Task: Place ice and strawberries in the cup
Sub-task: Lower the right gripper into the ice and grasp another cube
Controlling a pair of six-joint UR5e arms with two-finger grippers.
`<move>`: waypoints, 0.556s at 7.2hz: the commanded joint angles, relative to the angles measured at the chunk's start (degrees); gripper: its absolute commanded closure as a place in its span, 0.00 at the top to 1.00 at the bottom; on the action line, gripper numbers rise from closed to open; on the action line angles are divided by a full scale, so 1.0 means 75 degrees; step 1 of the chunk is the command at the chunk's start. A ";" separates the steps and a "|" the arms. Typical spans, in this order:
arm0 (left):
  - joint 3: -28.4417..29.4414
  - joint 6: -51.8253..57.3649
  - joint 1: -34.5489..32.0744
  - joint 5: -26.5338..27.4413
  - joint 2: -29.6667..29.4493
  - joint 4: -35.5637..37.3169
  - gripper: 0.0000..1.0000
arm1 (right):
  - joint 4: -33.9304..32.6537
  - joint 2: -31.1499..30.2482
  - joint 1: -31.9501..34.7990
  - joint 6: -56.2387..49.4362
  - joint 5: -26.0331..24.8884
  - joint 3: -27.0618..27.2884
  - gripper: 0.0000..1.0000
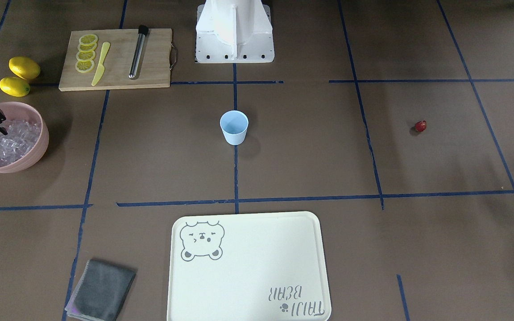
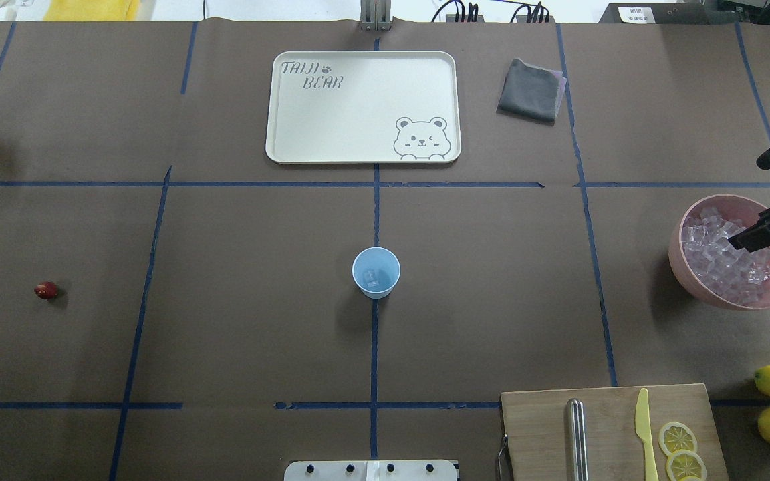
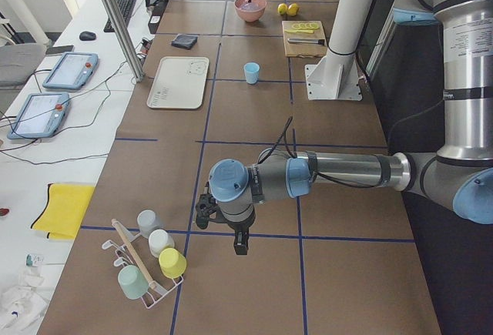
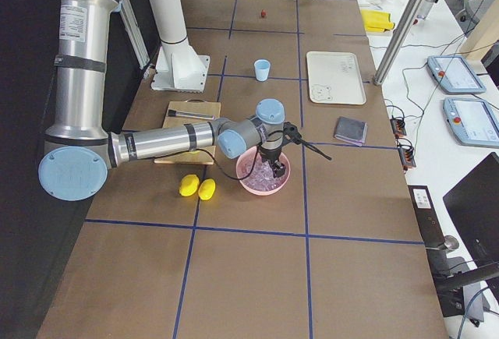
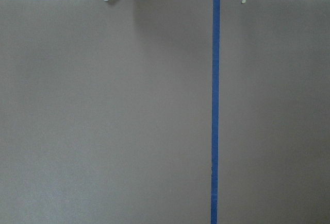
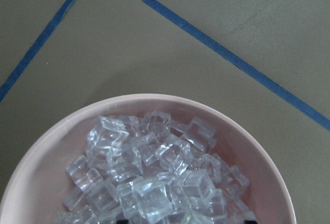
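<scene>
The right end effector (image 2: 747,239) hangs low over the pink bowl (image 2: 687,267), tips down among the ice (image 2: 726,270), its fingers spread. I can't tell whether a cube sits between them. Its wrist view shows the heap and, at the bottom edge, two fingertips set apart.

The blue cup (image 2: 376,272) stands upright mid-surface, well apart from the bowl. Something pale and glassy lies at its bottom, possibly one cube.

The strawberry (image 2: 46,290) lies alone on the robot's left side, well apart from the cup.

The left end effector (image 3: 240,244) hovers over bare surface at the far end, and its opening is not readable from the side view.

Risks, as I judge them:
- The cubes look slick and heaped. A pinch could squirt one out, or lift two stuck together and drop one on the long carry.
- Pressing into the heap could shove or tip the bowl.
- The cup looks light and narrow, so a finger catching its rim would topple it.
- The strawberry is small and rounded, and a glancing touch could roll it away.
</scene>
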 commanded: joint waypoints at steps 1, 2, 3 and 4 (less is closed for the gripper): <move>-0.0012 0.0000 0.0000 -0.0003 0.0000 0.0000 1.00 | -0.0008 -0.0077 0.0013 -0.0049 -0.0050 -0.0079 0.78; -0.0012 0.0000 0.0012 -0.0003 0.0000 0.0000 1.00 | -0.0008 -0.0078 0.0001 -0.0038 -0.0096 -0.0114 0.77; -0.0012 0.0000 0.0000 -0.0003 0.0000 0.0000 1.00 | -0.0008 -0.0031 -0.0011 -0.0003 -0.0120 -0.0114 0.77; -0.0012 0.0000 0.0012 -0.0003 0.0000 0.0000 1.00 | -0.0020 -0.0008 -0.0011 -0.0002 -0.0201 -0.0149 0.77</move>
